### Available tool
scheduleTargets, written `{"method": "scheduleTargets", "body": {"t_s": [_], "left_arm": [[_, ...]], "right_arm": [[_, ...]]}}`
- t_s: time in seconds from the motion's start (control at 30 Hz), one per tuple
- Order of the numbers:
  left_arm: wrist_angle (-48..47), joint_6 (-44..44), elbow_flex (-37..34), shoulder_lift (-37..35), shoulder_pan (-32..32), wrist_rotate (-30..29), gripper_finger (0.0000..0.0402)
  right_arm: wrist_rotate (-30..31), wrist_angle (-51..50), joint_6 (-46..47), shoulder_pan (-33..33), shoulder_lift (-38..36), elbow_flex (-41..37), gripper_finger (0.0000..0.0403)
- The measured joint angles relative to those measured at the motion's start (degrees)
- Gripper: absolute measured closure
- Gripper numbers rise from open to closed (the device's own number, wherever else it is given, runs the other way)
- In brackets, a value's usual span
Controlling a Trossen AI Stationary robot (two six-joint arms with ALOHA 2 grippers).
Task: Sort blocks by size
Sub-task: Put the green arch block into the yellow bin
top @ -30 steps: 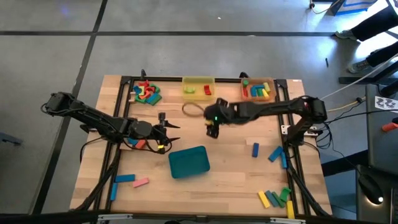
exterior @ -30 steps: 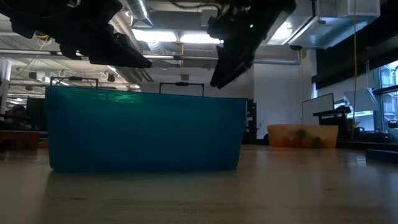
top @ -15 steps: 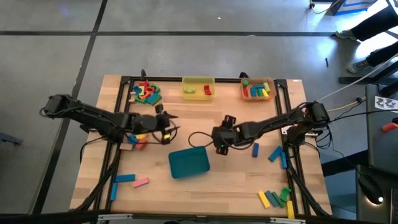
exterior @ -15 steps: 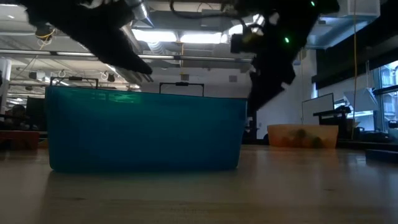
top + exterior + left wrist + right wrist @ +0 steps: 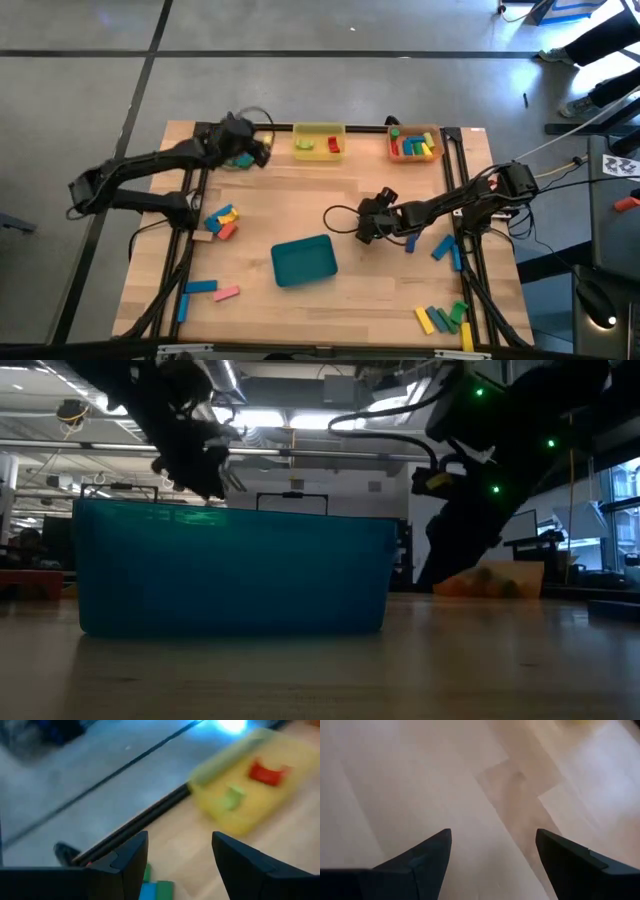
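Note:
My left gripper (image 5: 262, 150) (image 5: 180, 837) hangs open and holds nothing, at the table's far left over a heap of red, green and blue blocks (image 5: 238, 155); a blue and a green one (image 5: 152, 889) show low between its fingers. The yellow tray (image 5: 240, 795) ahead holds a red and a green block. My right gripper (image 5: 362, 232) (image 5: 492, 832) stands open over bare wood, just right of the teal tray (image 5: 304, 260). Loose blue blocks (image 5: 410, 242) lie on the table to its right.
An orange tray (image 5: 415, 143) with several blocks stands at the far right. More blocks lie at mid left (image 5: 220, 222), near left (image 5: 205, 288) and near right (image 5: 442, 318). A black cable loops over the wood beside my right gripper. Bare wood lies between the trays.
My left gripper has swung from the mid-left blocks toward the table's far edge, rising and turning, and now hangs over the far-left heap. My right gripper has come down and moved from the far middle toward the near right, ending beside the teal tray. Both have stayed open.

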Motion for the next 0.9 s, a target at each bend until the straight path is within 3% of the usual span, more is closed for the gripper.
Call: {"method": "scheduleTargets", "body": {"t_s": [0.13,0.3,0.6,0.9], "left_arm": [[0.0,-2.8,0.0,3.6,8.8,5.4,0.0196],[-1.5,-4.3,1.6,10.9,14.2,10.3,0.0196],[-10.5,-4.6,11.7,25.2,15.8,12.1,0.0196],[-12.6,-5.8,13.3,31.0,15.8,12.1,0.0196]], "right_arm": [[1.8,5.7,-0.8,0.0,0.0,-2.4,0.0111],[2.0,7.5,-1.6,0.0,0.0,-2.8,0.0111],[1.4,7.5,-1.7,0.0,0.0,-2.8,0.0111],[1.2,7.5,-1.5,0.0,0.0,-2.8,0.0111]]}}
